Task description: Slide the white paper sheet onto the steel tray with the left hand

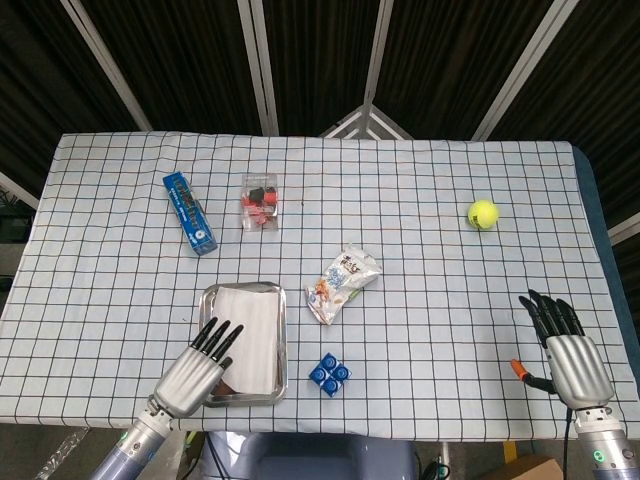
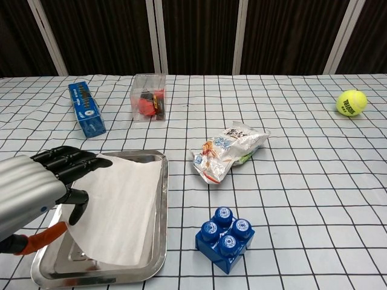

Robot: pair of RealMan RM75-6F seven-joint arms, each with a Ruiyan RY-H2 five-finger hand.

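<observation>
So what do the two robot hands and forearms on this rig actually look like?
Both match. The left robot hand has a ribbed silver metal back, glossy black fingers and an orange-red piece at the thumb tip. The right robot hand is built the same, with the orange piece showing at its left side. Each sits on a grey-silver forearm; the head view shows a small green mark near each wrist. No sleeves show, but a loose black cable hangs beside the right wrist.
</observation>
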